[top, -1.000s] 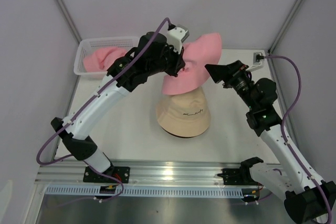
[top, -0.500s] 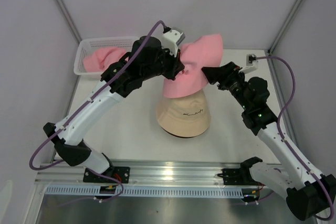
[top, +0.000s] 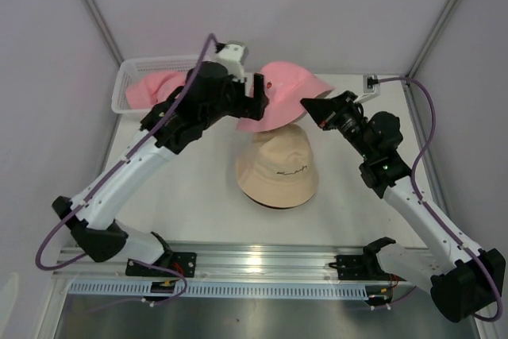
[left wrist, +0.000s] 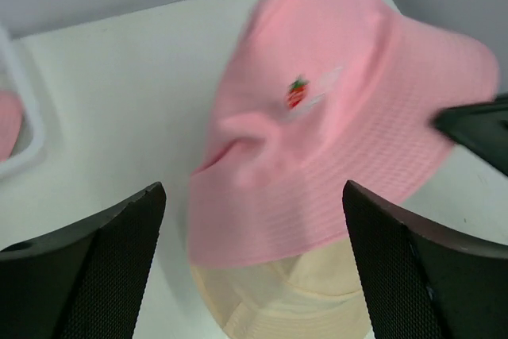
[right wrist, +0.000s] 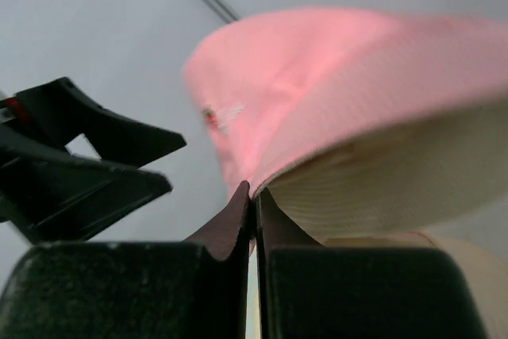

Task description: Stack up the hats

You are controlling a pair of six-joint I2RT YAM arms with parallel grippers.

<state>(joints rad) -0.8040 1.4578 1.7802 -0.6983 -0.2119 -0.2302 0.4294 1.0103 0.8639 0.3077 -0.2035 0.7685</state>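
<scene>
Right tool point(right wrist: 252, 194) is pinched shut on the right brim of the pink hat point(top: 286, 89). That hat hangs tilted over the far side of the beige hat point(top: 278, 166) at mid-counter point(top: 198, 188); whether the two touch I cannot tell. Left tool point(left wrist: 252, 190) stands wide apart at the pink hat's left side, gripping nothing. With one thin pinch carrying it, the floppy cloth may sag or slip free. It may also land off-centre, cap only part of the beige crown and slide off, and a dragged brim could shove the beige hat along. Both are soft woven bucket hats with round crowns and limp wide brims; the pink one bears a small red mark, the beige one a dark one. A second pink hat point(top: 155, 89) lies in the white mesh basket point(top: 123, 85), far left.
</scene>
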